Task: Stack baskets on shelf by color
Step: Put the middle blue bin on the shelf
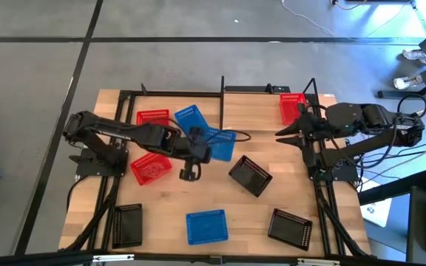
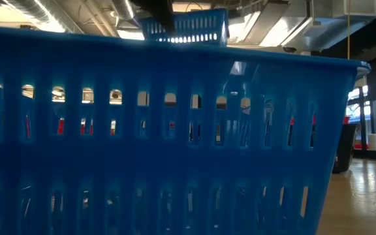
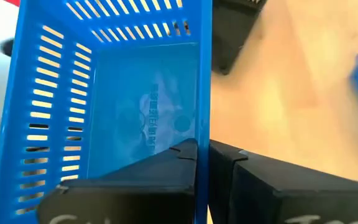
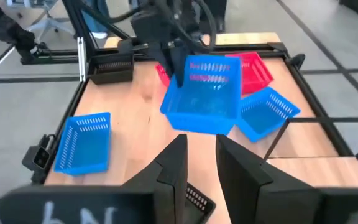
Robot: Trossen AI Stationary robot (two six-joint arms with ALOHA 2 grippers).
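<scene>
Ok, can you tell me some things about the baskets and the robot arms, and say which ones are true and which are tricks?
1. The left gripper is shut on the wall of a blue basket. True.
2. The right gripper holds a red basket. False: it holds nothing and is open.
3. A red basket lies near the right arm. True.
4. All three black baskets are stacked together. False: they lie apart on the table.
</scene>
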